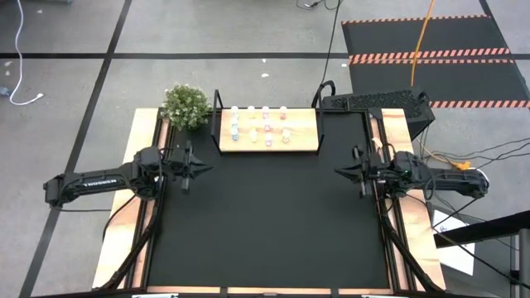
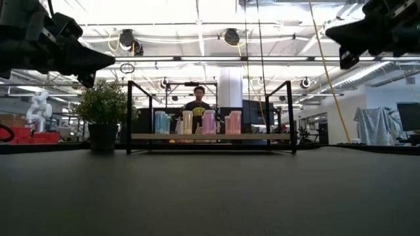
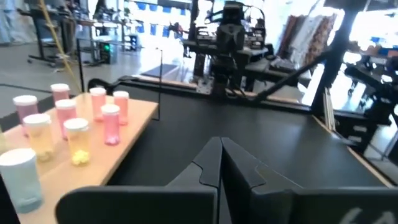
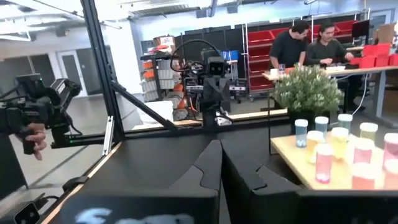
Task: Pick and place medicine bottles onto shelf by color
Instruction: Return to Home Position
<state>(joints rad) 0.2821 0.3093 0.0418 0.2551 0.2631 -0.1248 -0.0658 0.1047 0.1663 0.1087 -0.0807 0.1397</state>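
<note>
Both arms are parked low at the sides of the black worktop (image 1: 265, 223), tips pointing inward at each other.
- left gripper (image 1: 201, 168): fingers pressed together, nothing in them (its wrist view shows the tips meeting).
- right gripper (image 1: 338, 171): same, pinched closed and empty.

The small white-capped medicine bottles (image 1: 267, 127) all stand upright on the light wooden shelf board with thin black metal uprights (image 1: 305, 132), at the far edge of the worktop, just beside the green bushy plant (image 1: 185, 105). In the low view they read as columns: blue, yellow, pink, orange-pink. I see no bottle off the shelf.

Key relation: the shelf's long axis runs across the worktop, parallel to the line between the two tips. It lies beyond that line, centred between the arms. Each shelf end is diagonally ahead of the gripper on its side and apart from it, neither arm clearly nearer. Neither gripper is over the board or touching an upright.

Judgement: placing looks finished, and only retracting is left. Pulling each arm back along its own side keeps it away from the uprights and plant; the risk is a swing toward the far edge.
</note>
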